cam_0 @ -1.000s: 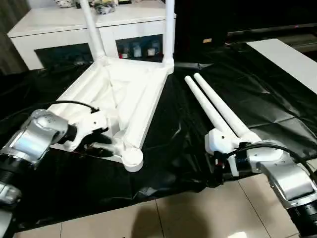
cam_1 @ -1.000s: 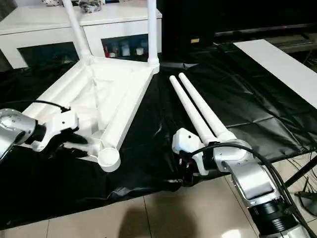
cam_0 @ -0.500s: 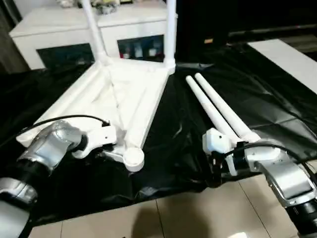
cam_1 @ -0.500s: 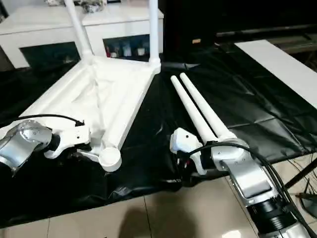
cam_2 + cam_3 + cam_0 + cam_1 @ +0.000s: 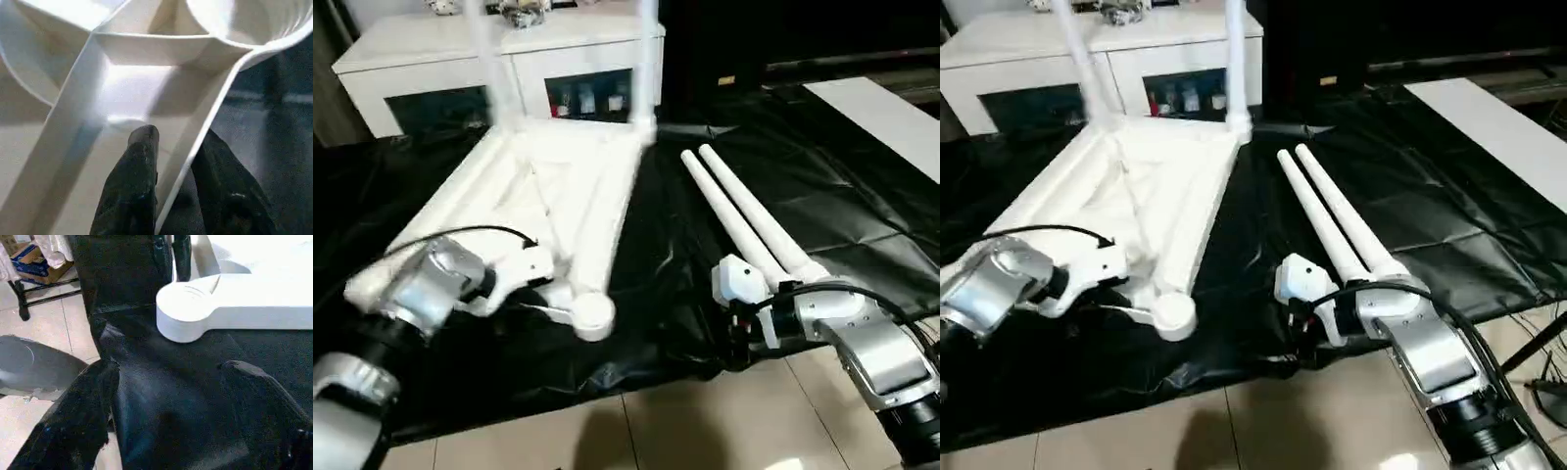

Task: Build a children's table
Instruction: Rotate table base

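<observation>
- A black crinkled plastic sheet (image 5: 822, 196) covers a table under both pincers; its front edge runs just behind the right pincer, with pale floor tiles (image 5: 705, 421) beyond it.
- A low white cabinet with glass doors (image 5: 440, 73) stands far ahead of both pincers, past the sheet.
- The white plastic rectangular tabletop (image 5: 543, 196) lies upside down, ribbed underside up, stretching away from the left pincer; two white tube legs (image 5: 1232, 59) stand upright in its far corner sockets.
- Two loose long tapered white tube legs (image 5: 744, 211) lie side by side on the sheet, touching, their thick ends just beside the right pincer and their thin ends pointing away from it.
- The empty round corner socket (image 5: 592, 315) of the tabletop sits just beside the left pincer, between the two pincers.
- The left pincer (image 5: 173, 188) is closing on the tabletop's near rim, one black finger (image 5: 139, 166) inside the rim, the other outside.
- The right pincer (image 5: 166, 426) is spread apart, empty, low over the sheet, facing the corner socket.
</observation>
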Robot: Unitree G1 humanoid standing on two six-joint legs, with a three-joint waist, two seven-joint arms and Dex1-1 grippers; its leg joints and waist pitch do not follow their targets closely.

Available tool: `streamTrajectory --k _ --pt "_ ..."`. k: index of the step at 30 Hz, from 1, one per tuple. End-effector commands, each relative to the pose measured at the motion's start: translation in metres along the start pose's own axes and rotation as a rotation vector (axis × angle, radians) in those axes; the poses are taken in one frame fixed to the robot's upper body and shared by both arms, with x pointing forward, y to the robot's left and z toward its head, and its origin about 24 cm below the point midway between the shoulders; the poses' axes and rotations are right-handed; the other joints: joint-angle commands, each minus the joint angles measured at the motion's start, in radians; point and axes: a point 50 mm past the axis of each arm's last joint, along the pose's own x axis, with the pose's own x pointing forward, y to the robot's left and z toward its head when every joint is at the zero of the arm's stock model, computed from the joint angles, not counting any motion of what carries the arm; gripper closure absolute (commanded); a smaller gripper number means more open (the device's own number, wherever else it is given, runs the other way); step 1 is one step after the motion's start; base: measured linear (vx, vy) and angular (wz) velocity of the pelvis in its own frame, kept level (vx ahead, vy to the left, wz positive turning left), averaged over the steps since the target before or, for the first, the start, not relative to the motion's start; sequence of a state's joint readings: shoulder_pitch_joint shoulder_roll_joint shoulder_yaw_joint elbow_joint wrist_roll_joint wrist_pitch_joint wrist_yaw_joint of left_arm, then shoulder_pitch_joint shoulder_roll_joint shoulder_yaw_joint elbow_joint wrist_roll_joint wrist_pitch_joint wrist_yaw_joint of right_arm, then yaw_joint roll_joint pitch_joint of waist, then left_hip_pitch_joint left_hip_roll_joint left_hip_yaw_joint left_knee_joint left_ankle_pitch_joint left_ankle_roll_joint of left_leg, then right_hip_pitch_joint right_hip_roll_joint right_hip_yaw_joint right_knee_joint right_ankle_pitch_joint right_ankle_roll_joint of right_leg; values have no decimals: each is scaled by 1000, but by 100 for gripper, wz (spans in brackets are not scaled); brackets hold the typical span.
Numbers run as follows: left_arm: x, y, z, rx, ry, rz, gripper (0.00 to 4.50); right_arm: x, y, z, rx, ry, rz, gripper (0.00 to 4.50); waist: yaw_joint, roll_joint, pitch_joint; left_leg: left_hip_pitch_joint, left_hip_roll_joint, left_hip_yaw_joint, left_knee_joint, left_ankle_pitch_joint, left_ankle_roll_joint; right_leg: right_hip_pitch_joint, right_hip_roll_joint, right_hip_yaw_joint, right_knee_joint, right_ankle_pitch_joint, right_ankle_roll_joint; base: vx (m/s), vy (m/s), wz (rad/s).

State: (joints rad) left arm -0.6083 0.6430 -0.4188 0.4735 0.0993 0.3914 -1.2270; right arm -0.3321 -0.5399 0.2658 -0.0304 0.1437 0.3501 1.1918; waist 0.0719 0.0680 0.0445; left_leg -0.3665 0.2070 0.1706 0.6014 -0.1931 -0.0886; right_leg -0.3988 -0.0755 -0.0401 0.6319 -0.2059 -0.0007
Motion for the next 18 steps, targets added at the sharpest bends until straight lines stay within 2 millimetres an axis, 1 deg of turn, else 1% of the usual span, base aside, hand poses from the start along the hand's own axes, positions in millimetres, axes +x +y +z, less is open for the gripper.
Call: streamTrajectory --k 1,2,4,5,7,9,10,11,12,13,14,15,16,17,18 --pt "3 -7 -13 -100 12 1 361 2 1 5 -14 -8 4 81 1 -2 -65 5 13 -4 -68 -166 20 58 -50 32 -66 -29 -267 0 0 0" --pt "4 -11 -14 -128 -3 7 376 2 1 5 -13 -9 2 81 -3 0 -63 5 11 -4 -68 -172 21 57 -49 32 -67 -43 -265 0 0 0" --pt "6 -19 -14 -177 -31 19 381 1 1 4 -11 -10 -4 81 -12 -2 -62 3 11 -5 -69 -178 27 57 -48 30 -72 -64 -263 0 0 0" --pt "7 -23 -14 -200 -42 38 384 1 1 4 -10 -10 -6 81 -16 -1 -64 2 12 -5 -68 -165 32 59 -49 30 -70 -53 -265 0 0 0" --pt "10 -26 -15 -249 -66 113 395 1 -1 3 -7 -10 -17 81 -21 -2 -61 2 12 -4 -68 -167 41 56 -47 29 -73 -62 -268 0 0 0" --pt "13 -25 -13 -284 -84 171 401 1 -2 2 -6 -7 -24 81 -21 -6 -60 2 8 -2 -67 -178 48 55 -45 30 -80 -113 -258 0 0 0" --pt "13 -25 -13 -284 -84 171 401 1 -2 2 -6 -7 -24 81 -21 -4 -59 1 8 -3 -67 -185 47 55 -46 29 -83 -147 -247 0 0 0" --pt "15 -23 -11 -295 -103 225 404 2 -3 2 -8 -4 -30 81 -23 -10 -58 -3 7 -5 -69 -186 46 57 -45 28 -82 -173 -234 0 0 0" --pt "15 -23 -11 -295 -103 225 417 2 -3 2 -8 -4 -30 81 -25 -9 -58 -4 7 -5 -69 -187 45 58 -46 28 -84 -181 -229 0 0 0" --pt "18 -21 -6 -286 -130 260 417 3 -5 2 -10 1 -51 81 -26 -11 -59 -3 6 -5 -68 -187 46 55 -46 28 -86 -194 -220 0 0 0" --pt "19 -20 -4 -280 -140 277 423 3 -7 1 -11 6 -62 81 -28 -11 -59 -4 5 -6 -67 -182 46 55 -45 28 -88 -196 -217 0 0 0" --pt "21 -18 0 -260 -161 308 426 4 -10 0 -13 18 -93 81 -26 -12 -60 -4 4 -5 -66 -175 47 55 -45 28 -89 -193 -215 0 0 0" --pt "21 -17 2 -251 -169 320 431 4 -12 0 -14 23 -106 81 -30 -12 -61 -6 3 -6 -66 -167 47 54 -44 27 -87 -183 -215 0 0 0" --pt "22 -15 4 -240 -171 355 436 4 -15 -2 -6 35 -138 81 -27 -9 -64 -2 4 -5 -63 -161 48 53 -44 27 -86 -168 -217 0 0 0" --pt "22 -11 9 -210 -189 400 441 4 -23 -6 -1 59 -211 81 -28 -8 -64 -4 5 -6 -62 -146 52 52 -43 28 -83 -134 -226 0 0 0"
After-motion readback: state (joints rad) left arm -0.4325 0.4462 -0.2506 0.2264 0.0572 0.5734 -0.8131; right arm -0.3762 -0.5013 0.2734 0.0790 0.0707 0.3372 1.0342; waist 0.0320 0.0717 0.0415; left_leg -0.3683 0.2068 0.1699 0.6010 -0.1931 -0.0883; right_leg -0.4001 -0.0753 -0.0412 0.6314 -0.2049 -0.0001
